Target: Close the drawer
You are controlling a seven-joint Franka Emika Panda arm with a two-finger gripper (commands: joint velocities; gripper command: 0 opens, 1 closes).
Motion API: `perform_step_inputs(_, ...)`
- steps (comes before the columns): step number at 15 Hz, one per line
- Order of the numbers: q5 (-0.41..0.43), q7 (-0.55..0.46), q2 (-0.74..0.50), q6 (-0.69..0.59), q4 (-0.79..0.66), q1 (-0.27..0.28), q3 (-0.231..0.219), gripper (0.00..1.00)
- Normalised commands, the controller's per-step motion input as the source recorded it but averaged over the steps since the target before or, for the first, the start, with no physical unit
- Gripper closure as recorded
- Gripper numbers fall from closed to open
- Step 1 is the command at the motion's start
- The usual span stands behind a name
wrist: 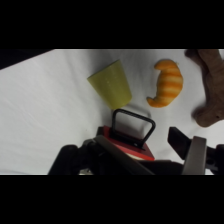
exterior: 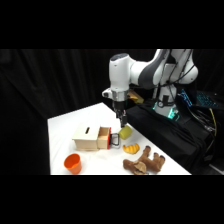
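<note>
Reddish-orange drawer (wrist: pixel 131 142) (pulled out) beneath gripper (exterior: pixel 121 120).

Materials and surface finishes on the desk.
Desk (exterior: pixel 65 130): smooth, matt white. Box (exterior: pixel 86 138): pale, unpainted-looking wood; drawer (exterior: pixel 104 137) front reddish-orange, faintly glossy, with a smooth black loop handle (wrist: pixel 131 127). Yellow-green cup (wrist: pixel 111 83): smooth plastic. Croissant (wrist: pixel 167 84): glossy orange plastic. Brown toy (exterior: pixel 145 162): soft, plush-like. Cup (exterior: pixel 73 163): smooth orange plastic. Arm (exterior: pixel 122 70): glossy white shell.
</note>
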Motion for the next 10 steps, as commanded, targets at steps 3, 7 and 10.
perform_step_inputs(3,-0.264,0.53,0.22,0.58,-0.16,0.041,-0.017,0.00)
perform_step_inputs(7,-0.386,0.56,0.33,0.47,0.03,0.178,-0.198,0.00)
perform_step_inputs(10,-0.386,0.49,0.29,0.34,0.16,0.347,-0.394,0.00)
